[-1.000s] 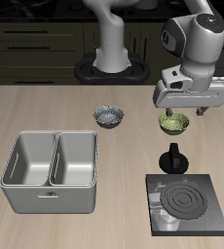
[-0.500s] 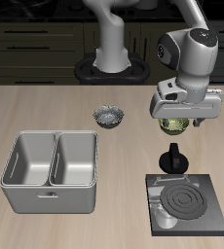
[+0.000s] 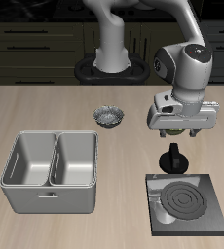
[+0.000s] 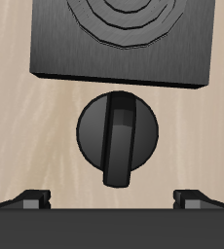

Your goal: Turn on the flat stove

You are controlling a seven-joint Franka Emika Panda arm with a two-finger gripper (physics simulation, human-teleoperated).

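Directly above the knob (image 4: 118, 134) hangs the gripper (image 3: 178, 134) – jaws spread wide, grasping nothing, its ridge centred between them – while the stove (image 3: 189, 202) lies just beyond, coils grey.

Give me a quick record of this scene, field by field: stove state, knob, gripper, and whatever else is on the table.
stove: flat stove near the table's front edge, coil rings grey, not glowing
knob: black knob on the table just behind the stove, untouched
gripper: gripper open, above the knob, holding nothing
other items: grey double-basin sink; small bowl farther back
task status: stove not yet on
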